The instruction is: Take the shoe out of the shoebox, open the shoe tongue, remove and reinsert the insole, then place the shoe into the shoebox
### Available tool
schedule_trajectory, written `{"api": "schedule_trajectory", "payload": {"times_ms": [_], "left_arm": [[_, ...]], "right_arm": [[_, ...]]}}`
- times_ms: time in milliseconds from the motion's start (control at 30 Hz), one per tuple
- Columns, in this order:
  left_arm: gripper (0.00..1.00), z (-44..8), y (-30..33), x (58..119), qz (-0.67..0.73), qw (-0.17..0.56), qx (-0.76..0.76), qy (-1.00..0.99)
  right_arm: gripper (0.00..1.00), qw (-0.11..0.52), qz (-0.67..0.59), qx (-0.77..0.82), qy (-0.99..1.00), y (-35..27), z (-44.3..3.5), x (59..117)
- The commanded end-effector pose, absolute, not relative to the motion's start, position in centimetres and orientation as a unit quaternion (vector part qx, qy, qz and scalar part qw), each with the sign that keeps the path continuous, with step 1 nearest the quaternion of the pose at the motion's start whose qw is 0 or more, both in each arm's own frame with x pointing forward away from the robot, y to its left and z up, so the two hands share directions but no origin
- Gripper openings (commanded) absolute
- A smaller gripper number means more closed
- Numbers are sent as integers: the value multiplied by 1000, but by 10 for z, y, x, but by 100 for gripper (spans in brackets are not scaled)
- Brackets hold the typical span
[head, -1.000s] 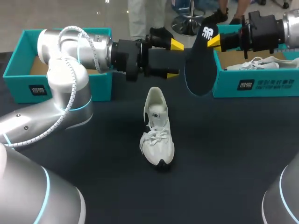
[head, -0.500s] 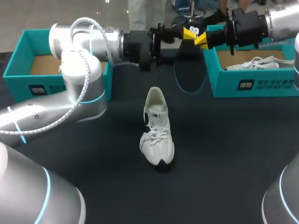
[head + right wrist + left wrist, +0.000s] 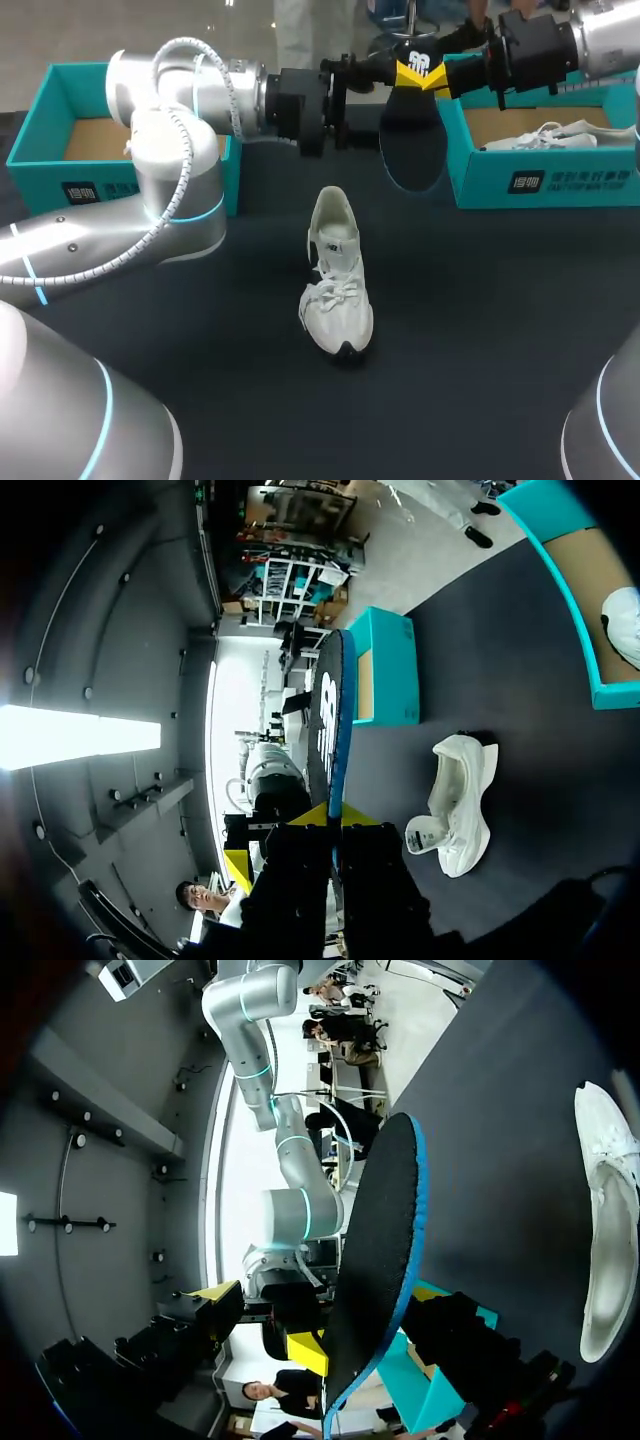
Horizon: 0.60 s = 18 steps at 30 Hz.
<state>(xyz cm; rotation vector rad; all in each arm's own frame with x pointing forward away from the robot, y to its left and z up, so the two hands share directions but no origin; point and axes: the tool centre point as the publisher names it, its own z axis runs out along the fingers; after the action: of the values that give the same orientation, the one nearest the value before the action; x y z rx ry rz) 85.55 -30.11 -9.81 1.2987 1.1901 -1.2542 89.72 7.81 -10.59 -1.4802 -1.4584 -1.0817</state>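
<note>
A white shoe point(image 3: 335, 275) lies on the dark table, toe towards me; it also shows in the wrist views point(image 3: 610, 1230) point(image 3: 460, 800). The dark insole point(image 3: 410, 135) hangs over the table's far side. My right gripper point(image 3: 440, 78) is shut on its upper end, and the right wrist view shows the insole point(image 3: 330, 715) edge-on, rising from between the yellow tips point(image 3: 335, 815). My left gripper point(image 3: 395, 75) stands open right beside that same end, and the insole point(image 3: 385, 1260) fills the middle of the left wrist view.
An open teal shoebox point(image 3: 60, 120) stands at the far left, behind my left arm. A second teal box point(image 3: 540, 180) at the far right holds another white shoe point(image 3: 545, 135). Bare dark cloth surrounds the shoe in the middle.
My left gripper rose, turned and closed in on the insole's upper end. My right gripper moved the insole a little sideways. The shoe on the table stayed put.
</note>
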Motion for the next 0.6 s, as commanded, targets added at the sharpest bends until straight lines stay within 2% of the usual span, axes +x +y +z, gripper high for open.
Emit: {"api": "schedule_trajectory", "payload": {"times_ms": [33,100,133,167,300,333,467,500,533,600], "left_arm": [[92,-100,-299,852,-509,473,529,487],[88,-101,-299,852,-510,471,530,488],[65,-101,-299,851,-509,470,531,488],[47,-101,-299,851,-509,469,532,488],[43,-101,-299,851,-508,466,534,490],[33,-101,-299,851,-508,466,534,490],[27,-101,-298,851,-507,464,535,492],[21,-101,-298,851,-507,463,535,492],[1,-100,-298,851,-507,463,535,492],[0,-100,-298,851,-507,462,536,492]], "right_arm": [[0,389,-420,-585,-574,75,-105,897],[0,389,-419,-586,-574,74,-104,898],[0,389,-418,-586,-575,74,-103,898],[0,391,-417,-584,-576,74,-103,898],[0,392,-416,-584,-577,74,-103,898],[0,392,-416,-584,-576,74,-103,898],[0,392,-415,-584,-576,74,-103,899],[0,392,-416,-584,-576,74,-103,899],[0,391,-416,-584,-576,74,-103,900],[0,391,-417,-584,-577,74,-103,900]]}}
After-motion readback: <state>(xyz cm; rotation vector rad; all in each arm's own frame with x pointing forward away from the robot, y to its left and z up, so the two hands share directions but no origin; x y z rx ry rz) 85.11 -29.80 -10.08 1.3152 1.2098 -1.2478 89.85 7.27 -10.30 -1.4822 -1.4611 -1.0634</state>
